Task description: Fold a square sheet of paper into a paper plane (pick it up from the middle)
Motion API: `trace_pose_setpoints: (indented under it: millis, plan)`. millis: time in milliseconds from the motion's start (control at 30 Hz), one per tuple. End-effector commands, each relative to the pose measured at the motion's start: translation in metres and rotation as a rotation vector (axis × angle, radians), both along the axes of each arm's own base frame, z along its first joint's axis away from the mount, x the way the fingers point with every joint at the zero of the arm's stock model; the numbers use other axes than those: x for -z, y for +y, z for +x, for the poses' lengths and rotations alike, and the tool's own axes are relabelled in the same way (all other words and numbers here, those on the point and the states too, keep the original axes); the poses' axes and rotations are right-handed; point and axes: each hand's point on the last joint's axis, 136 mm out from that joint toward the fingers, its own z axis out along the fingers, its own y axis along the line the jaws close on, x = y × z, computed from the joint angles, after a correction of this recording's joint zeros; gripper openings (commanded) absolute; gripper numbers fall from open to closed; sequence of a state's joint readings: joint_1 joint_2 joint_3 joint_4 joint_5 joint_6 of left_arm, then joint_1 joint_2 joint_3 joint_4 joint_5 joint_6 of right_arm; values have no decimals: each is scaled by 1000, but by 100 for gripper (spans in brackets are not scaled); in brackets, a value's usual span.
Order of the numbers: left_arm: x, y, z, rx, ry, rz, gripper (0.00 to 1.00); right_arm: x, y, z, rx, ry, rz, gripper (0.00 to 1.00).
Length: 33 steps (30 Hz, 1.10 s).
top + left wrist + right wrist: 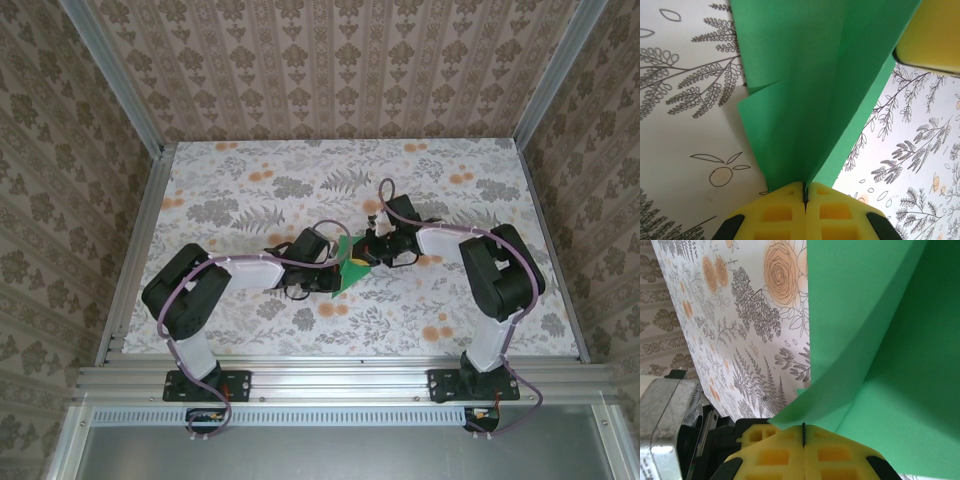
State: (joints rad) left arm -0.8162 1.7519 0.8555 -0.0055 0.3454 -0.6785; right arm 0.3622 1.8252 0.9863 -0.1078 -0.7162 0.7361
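Paper [352, 264]: green, partly folded, over the counter [300, 190] between both arms.
Left fingers [790, 199]: closed on one paper edge, the sheet fanning away from them.
Right fingers [790, 440]: closed on another edge.
Hidden: both wrist views cut off the sheet; it is possibly creased lengthwise.

At the table's [240, 200] middle, folded paper sheet [349, 270]; to its left, gripping it, left gripper [804, 194]; to its right, slightly behind, right gripper [803, 427].
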Motion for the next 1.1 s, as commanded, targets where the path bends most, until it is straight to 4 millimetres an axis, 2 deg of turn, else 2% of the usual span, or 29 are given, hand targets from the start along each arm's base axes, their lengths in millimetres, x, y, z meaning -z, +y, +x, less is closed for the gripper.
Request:
trace_pose_setpoints:
  millis: [0, 133, 367, 500, 633, 767, 933, 1067]
  plan:
    - [-8, 2, 0, -23, 5, -31, 0, -5, 14, 10, -23, -13, 44, 6]
    - [-7, 3, 2, -34, 5, -21, 2, 7, 21, 14, -32, 8, 36, 6]
    - [-9, 11, 7, -53, -21, 26, 20, 13, 23, 19, -30, 12, 31, 6]
    - [-15, 10, 12, -52, -36, 35, 24, 17, 22, 18, -29, 20, 22, 6]
    - [-13, 13, 15, -60, -41, 60, 20, 21, 22, 19, -27, 26, 13, 6]
    - [-7, 16, 15, -64, -25, 75, 8, 27, 20, 19, -24, 36, -4, 6]
    - [-2, 14, 12, -58, -2, 56, 2, 28, 19, 19, -24, 37, -9, 7]
    - [1, 13, 12, -68, 31, 16, 0, 14, 18, 20, -21, 3, -4, 10]
